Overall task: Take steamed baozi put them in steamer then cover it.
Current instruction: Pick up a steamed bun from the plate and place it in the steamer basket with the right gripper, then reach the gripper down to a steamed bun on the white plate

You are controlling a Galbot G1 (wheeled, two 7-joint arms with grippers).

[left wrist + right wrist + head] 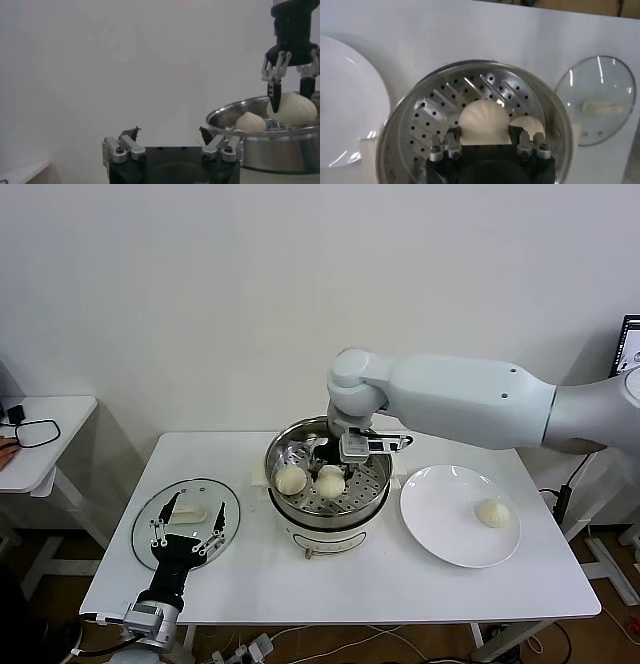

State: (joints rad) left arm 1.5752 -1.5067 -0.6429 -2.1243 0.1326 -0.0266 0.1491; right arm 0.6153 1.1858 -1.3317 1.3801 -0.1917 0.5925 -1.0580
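White wall backs a white rectangular table (330,584), on which a round shiny stainless-steel steamer (329,476) with a perforated tray is set on a white electric base. Two small cream-white pleated baozi are seen: one (291,479) on the tray, on the side of the steamer nearer the lid, and a second (330,481) held above the tray just beside it at the middle. The right gripper (332,464) is held over the steamer, its jaws spread apart on either side of the middle baozi (483,121), which the fingers hold. In the left wrist view the same black fingers (272,90) are seen flanking that bun (292,107) above the steamer rim (235,117). A flat round white plate (459,515) lies just beside the steamer on the right arm's side, and a third baozi (492,512) rests on it. A round glass lid (186,522) with a white handle lies on the table on the steamer's opposite side. The left gripper (187,536) is parked over this lid, jaws apart and empty.
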